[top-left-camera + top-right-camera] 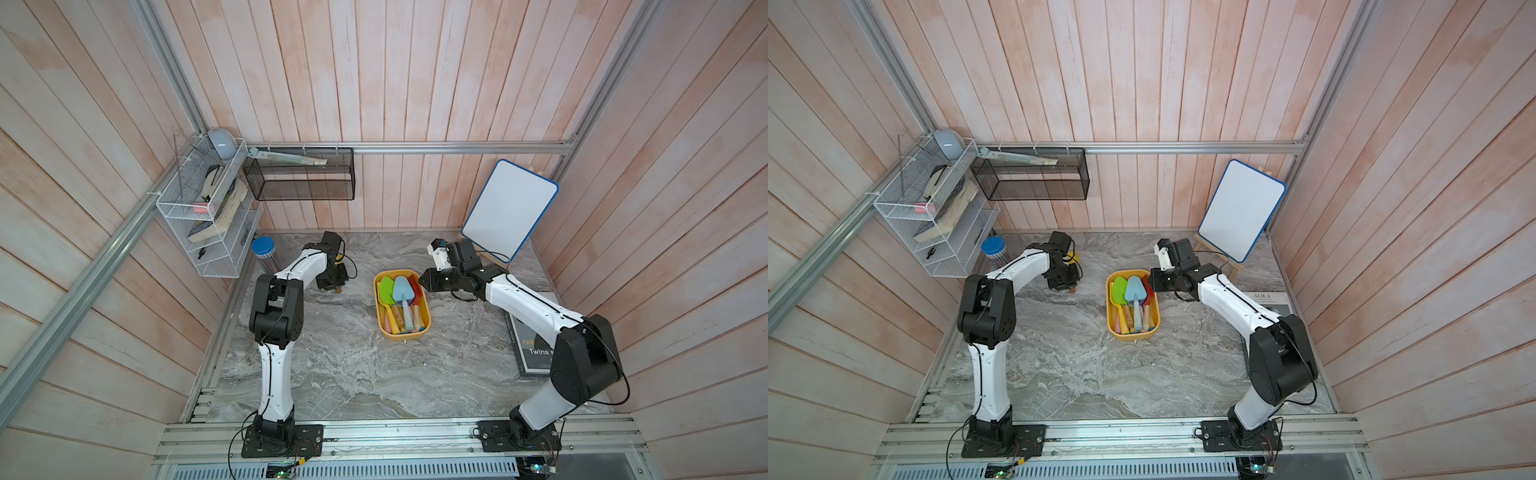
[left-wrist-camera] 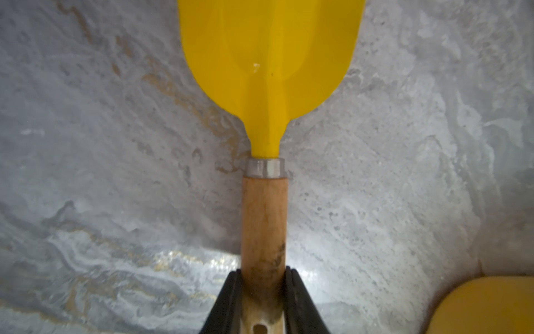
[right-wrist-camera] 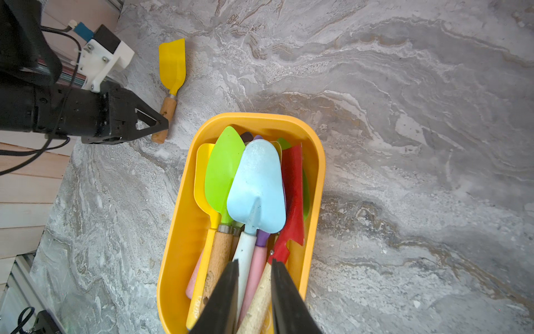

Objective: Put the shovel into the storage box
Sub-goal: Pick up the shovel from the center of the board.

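Now the shovel, lying on the counter far-left of the box, is clamped at its handle by the left gripper. A lift and a carry rightward over the box are judged to be needed next. The right gripper is held narrow and empty.

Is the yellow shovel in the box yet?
Out. The shovel lies on the table, apart from the box, with the left pincer closed on its handle.

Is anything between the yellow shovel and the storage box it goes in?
Nothing: only bare marble table lies between the yellow shovel and the storage box. But the box is crowded with other shovels, and the right gripper hangs at its edge.
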`<state>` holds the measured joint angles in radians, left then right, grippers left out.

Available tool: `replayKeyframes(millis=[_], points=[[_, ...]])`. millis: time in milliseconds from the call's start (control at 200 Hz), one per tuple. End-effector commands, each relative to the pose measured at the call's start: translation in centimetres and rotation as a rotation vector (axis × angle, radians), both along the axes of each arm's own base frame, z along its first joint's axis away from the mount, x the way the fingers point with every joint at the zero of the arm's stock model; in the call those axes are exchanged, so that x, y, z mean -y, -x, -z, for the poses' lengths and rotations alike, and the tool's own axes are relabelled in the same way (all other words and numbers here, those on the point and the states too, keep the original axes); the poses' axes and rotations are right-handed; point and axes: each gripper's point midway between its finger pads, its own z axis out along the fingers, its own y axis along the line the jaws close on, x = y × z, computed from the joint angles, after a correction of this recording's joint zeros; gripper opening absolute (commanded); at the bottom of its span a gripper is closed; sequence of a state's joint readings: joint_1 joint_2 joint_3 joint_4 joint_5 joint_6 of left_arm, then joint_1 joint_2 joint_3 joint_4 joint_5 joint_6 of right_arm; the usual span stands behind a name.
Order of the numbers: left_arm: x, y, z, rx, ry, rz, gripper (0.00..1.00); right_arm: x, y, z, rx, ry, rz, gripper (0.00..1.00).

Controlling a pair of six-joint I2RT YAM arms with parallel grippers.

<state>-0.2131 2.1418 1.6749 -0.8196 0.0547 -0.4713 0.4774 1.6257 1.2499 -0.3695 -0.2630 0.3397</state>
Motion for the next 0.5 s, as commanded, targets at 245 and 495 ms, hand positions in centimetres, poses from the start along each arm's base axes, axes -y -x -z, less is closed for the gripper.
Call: replayKeyframes(millis=[245,495], points=[[4.1,5.3,-9.1,0.122,0.115,0.091,0.18,-2.4,0.3,-2.6,0.035,-0.074,-0.049,0.25],[7.8,10.3,-12.2,0.135,0.210,0.185,0.18,-6.0,0.2,-5.0,0.048,-0.154,-0.078,0.25]])
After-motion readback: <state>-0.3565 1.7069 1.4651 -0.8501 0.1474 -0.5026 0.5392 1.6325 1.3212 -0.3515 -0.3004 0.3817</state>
